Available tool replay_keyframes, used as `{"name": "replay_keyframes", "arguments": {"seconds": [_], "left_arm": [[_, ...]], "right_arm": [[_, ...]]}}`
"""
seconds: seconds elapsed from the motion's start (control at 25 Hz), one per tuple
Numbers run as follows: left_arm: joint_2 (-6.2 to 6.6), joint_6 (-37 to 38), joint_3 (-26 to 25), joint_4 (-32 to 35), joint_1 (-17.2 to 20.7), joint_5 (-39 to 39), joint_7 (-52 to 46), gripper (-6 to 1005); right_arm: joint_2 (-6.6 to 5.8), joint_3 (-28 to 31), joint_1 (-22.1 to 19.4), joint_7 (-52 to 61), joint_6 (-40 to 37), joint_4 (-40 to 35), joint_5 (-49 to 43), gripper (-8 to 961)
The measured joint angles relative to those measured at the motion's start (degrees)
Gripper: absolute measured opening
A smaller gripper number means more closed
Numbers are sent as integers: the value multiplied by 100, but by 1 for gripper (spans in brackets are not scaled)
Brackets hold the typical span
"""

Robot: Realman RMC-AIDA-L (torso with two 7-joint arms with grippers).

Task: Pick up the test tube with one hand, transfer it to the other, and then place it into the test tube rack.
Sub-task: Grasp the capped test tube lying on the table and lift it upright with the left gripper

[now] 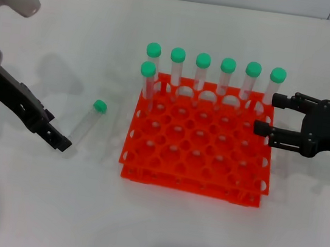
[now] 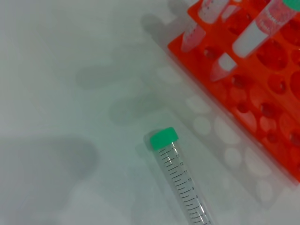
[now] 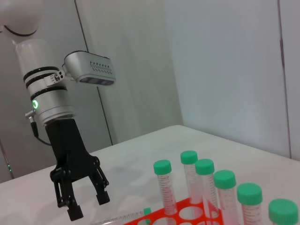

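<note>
The test tube point(image 1: 87, 123) lies on the white table left of the rack, its green cap pointing away from me; it also shows in the left wrist view point(image 2: 182, 185) and faintly in the right wrist view point(image 3: 123, 217). My left gripper point(image 1: 58, 139), black with no label, hangs low just left of the tube's bottom end, not touching it. Seen from the right wrist, that left gripper point(image 3: 89, 206) is open. The orange-red test tube rack point(image 1: 196, 165) stands mid-table. My right gripper point(image 1: 272, 115), with a white label, is open at the rack's right edge, holding nothing.
Several green-capped tubes point(image 1: 201, 73) stand upright along the rack's far row, and one more point(image 1: 147, 81) stands in the second row at the left. Some show close in the left wrist view point(image 2: 255, 35). Bare table surrounds the rack point(image 2: 262, 93).
</note>
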Motion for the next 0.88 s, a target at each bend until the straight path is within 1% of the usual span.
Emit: {"name": "replay_keyframes", "arguments": {"seconds": [0.28, 0.44, 0.88], "left_arm": [[-113, -192, 126, -102, -2, 21, -8, 884], [-157, -279, 145, -194, -17, 24, -1, 856], [-177, -348, 145, -225, -27, 26, -11, 778]], "right_arm": [[0, 0, 1, -13, 3, 4, 0, 790], [0, 0, 1, -14, 1, 9, 0, 790], [0, 0, 0, -15, -3, 8, 0, 791]]}}
